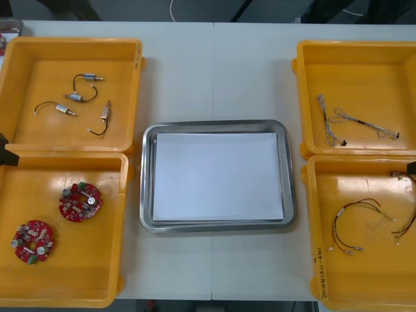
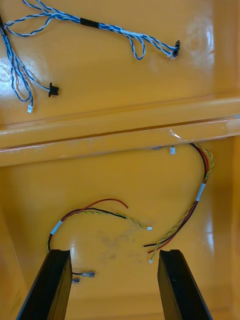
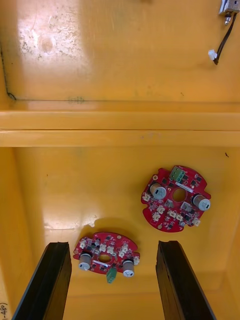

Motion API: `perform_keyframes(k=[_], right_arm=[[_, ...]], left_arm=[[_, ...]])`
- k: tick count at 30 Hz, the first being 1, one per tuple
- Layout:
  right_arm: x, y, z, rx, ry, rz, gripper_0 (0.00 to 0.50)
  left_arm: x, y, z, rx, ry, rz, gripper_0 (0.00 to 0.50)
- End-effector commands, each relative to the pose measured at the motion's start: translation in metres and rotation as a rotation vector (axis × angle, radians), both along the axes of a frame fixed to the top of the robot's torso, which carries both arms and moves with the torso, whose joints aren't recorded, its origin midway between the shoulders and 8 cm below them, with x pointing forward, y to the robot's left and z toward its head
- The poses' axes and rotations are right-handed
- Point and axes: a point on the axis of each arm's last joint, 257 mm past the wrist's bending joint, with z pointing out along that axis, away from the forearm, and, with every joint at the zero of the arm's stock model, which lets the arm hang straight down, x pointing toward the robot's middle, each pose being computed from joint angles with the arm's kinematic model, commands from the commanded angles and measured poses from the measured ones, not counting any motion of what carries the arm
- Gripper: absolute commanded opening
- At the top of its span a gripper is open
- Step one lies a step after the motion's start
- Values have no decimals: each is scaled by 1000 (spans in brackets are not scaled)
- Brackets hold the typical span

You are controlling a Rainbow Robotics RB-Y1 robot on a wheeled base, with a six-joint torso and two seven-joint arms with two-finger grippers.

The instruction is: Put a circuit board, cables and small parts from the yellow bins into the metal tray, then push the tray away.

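Nothing here can be read with certainty. A line of dark handwriting (image 1: 319, 274) runs along the rim of the near right yellow bin (image 1: 364, 296) (digits, it seems, but too small to make out). A similar scrawl (image 3: 3, 307) marks the near left yellow bin (image 3: 60, 190).

The metal tray (image 1: 147, 188) lies open from above — walls of the yellow bins (image 1: 137, 97) rise just beside it.

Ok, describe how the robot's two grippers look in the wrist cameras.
The left gripper has two black fingers: flat, straight bars with squared tips and a matt face. The right gripper has a matching black pair. No cables, labels or markings show on them.
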Motion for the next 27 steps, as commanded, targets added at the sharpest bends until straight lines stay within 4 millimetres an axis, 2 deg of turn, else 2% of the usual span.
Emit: perform_keyframes(k=[1, 4, 11, 20, 27], right_arm=[[-13, -30, 4, -54, 2, -43, 500], [-21, -41, -3, -69, 21, -77, 500], [-41, -65, -21, -114, 73, -157, 500], [-46, -74, -35, -67, 117, -195, 500], [-31, -83, -34, -66, 63, -223, 500]], left_arm=[[-21, 10, -19, 90, 70, -133, 500], [-33, 15, -31, 104, 106, -165, 500], [-38, 13, -47, 131, 98, -270, 500], [-46, 5, -67, 138, 61, -334, 500], [-55, -11, -86, 127, 27, -380, 500]])
